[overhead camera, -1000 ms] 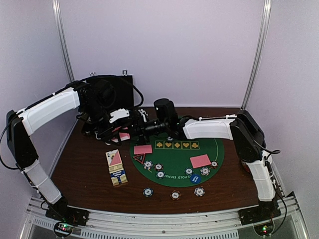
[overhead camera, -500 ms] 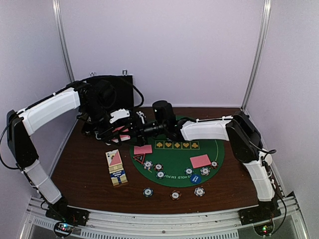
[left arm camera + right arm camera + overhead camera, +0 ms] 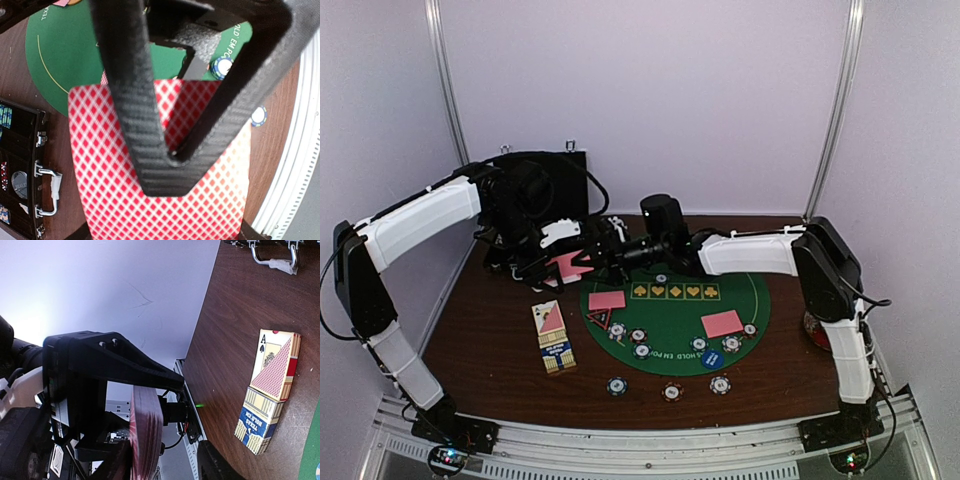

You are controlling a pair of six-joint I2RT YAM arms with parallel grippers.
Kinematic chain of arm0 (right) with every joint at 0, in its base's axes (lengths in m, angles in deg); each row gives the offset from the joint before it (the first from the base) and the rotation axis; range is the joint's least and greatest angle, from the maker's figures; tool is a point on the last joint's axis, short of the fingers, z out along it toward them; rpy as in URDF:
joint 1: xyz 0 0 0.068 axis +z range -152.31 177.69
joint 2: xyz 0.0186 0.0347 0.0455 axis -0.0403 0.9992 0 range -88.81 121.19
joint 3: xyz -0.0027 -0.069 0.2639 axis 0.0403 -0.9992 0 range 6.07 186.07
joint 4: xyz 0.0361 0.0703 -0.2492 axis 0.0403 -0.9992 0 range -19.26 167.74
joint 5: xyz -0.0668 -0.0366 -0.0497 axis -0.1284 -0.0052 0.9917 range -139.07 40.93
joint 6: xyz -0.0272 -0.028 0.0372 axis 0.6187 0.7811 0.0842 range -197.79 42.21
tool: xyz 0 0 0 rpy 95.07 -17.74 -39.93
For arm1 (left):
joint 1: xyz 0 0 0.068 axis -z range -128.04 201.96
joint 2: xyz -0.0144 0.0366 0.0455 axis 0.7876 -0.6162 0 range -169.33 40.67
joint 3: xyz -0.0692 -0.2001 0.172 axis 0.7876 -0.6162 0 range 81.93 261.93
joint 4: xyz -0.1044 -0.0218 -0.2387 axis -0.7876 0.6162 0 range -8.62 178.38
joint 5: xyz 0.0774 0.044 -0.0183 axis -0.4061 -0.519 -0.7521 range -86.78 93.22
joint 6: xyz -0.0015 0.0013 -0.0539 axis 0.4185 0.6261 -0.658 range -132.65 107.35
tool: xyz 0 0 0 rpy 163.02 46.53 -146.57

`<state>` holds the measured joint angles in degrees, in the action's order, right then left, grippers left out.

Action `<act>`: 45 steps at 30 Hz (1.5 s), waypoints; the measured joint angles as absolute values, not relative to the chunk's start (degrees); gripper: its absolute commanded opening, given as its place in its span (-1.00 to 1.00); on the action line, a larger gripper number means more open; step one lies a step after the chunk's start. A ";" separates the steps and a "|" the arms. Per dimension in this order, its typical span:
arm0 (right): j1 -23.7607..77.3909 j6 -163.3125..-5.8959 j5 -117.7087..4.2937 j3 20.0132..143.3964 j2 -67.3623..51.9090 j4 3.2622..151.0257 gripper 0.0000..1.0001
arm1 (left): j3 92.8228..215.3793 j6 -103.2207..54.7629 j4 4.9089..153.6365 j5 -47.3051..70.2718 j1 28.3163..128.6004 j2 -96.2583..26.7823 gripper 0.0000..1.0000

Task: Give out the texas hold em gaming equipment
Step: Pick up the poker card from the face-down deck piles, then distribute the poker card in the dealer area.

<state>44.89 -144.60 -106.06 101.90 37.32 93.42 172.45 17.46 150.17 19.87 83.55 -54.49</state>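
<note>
Now my right jaws (image 3: pixel 604 252) stand narrower than they did a second ago. That arm pushed in toward the deck (image 3: pixel 100 200) and has since drawn back a little to the right, so I judge I am partway through pinching off the next card to deal. My left jaws (image 3: pixel 167 165) have not changed and are clamped together on the deck. They hold it in the air over the far left part of the surface (image 3: pixel 490 340), just off the far-left edge of the mat (image 3: pixel 670 322) and in front of the case (image 3: pixel 545 185). From my right wrist the deck shows edge-on, between my two right fingers. These are apart, with a visible gap on one side of the deck, and I cannot tell whether either finger touches a card yet. Two cards lie face down on the mat, one (image 3: pixel 607 299) near its left edge and one (image 3: pixel 722 323) toward its right. Chips (image 3: pixel 617 386) sit along the mat's near edge and on the surface just beyond it, so the dealing looks begun but far from done. The box (image 3: pixel 553 338) rests on the surface left of the mat, well clear of both jaws.
</note>
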 measured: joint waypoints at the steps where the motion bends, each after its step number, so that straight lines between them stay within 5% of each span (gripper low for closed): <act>1: 44.89 -144.40 -106.06 101.68 37.06 93.36 -0.19 | 172.45 17.46 150.19 19.87 83.55 -54.49 -0.71; 16: 44.60 -146.17 -104.35 98.01 31.83 92.70 -1.00 | 172.45 17.48 150.35 19.78 83.55 -54.49 -0.72; 32: 34.92 -146.58 -104.35 89.29 28.36 93.73 -1.00 | 171.38 17.48 150.37 17.70 83.55 -54.46 -0.72; 45: 36.21 -137.51 -99.24 102.78 45.73 80.74 -0.85 | 171.27 17.48 150.39 17.44 83.55 -54.09 -0.72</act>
